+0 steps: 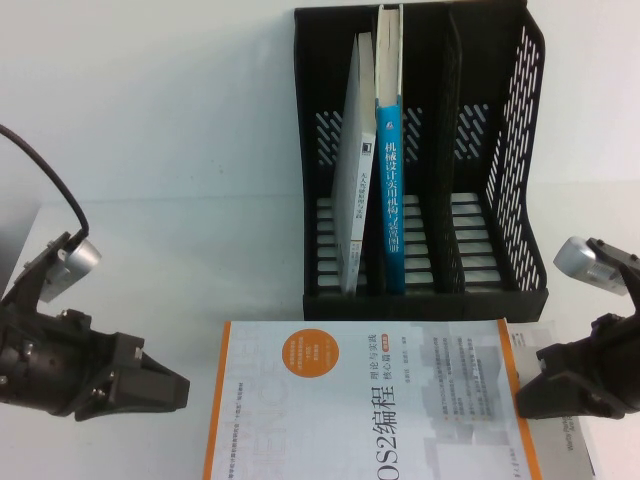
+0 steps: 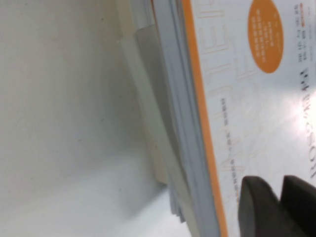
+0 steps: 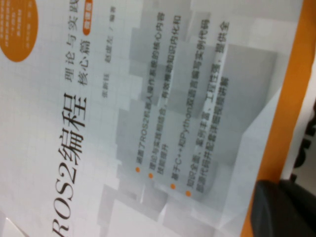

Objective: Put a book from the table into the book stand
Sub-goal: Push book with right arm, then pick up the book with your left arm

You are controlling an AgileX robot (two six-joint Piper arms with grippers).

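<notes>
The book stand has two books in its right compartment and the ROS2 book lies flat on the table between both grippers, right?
Not quite: the high view shows one book in the book stand's left compartment and the blue one in the middle compartment. The ROS2 book does lie flat on the table between the left gripper and right gripper.

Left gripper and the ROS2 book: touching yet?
Not yet. In the high view the left gripper sits beside the book with a strip of table between; the left wrist view shows a fingertip over the cover without showing contact.
</notes>
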